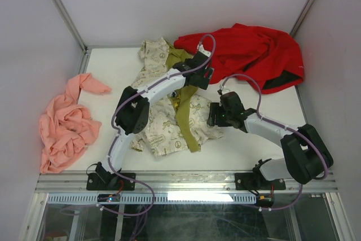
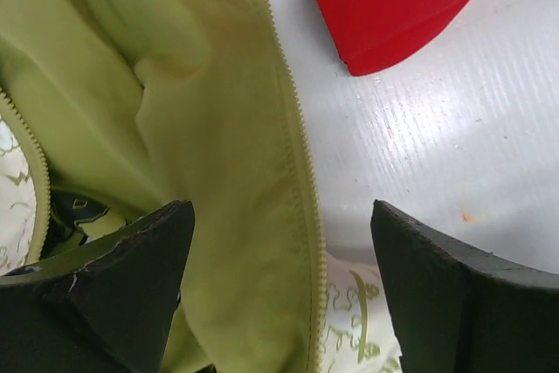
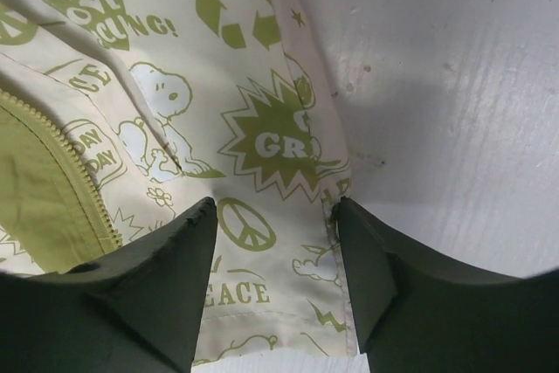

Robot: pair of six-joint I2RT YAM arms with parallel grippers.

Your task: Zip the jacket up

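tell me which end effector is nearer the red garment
Left. The left end effector hangs just beside the red garment's near-left edge; the right end effector is farther toward the bases, over the jacket's hem.

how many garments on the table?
3: pink one at the left edge, jacket mid-table, red one at back right. Something smaller could lie hidden under them.

L pincer [image 2: 279, 211] & R pincer [image 3: 275, 207] both point down w/ jaws apart.
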